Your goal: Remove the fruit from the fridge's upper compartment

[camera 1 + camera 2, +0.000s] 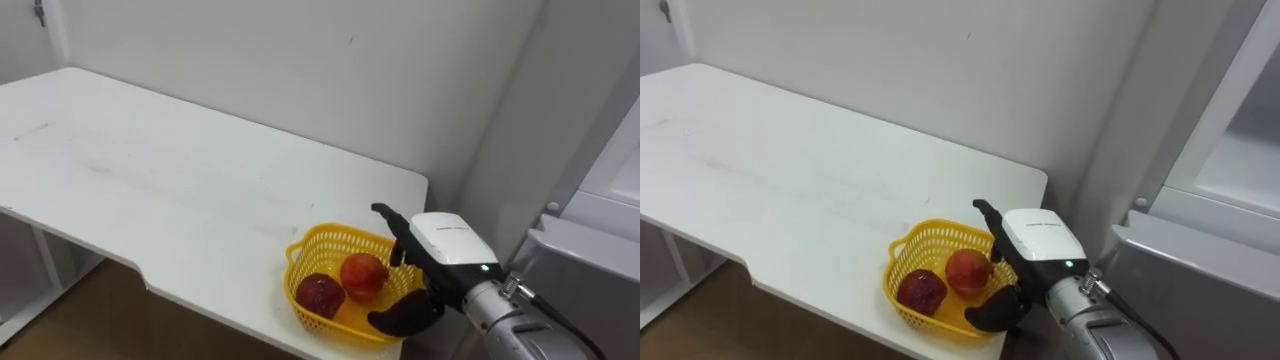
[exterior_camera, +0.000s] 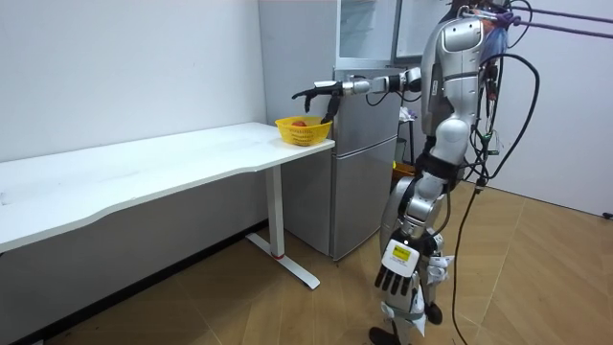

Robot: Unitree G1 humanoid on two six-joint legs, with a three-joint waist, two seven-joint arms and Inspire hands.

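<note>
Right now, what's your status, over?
Right robot hand open over yellow plastic mesh basket at white table edge. Two red round fruits inside. Left robot hand hangs open. Nothing in the way.

White table (image 1: 150,170): the top runs from beneath the right hand (image 1: 440,245) well away to its left. Faint grey scuffs are noted on the surface far left of the hand. The front edge steps inward (a curved notch) to the hand's lower left. One white leg (image 2: 278,216), with a flat foot, stands below the hand's end of the table. A plain pale wall (image 1: 300,60) lies beyond the hand. A wood floor (image 2: 287,316) lies below.
</note>
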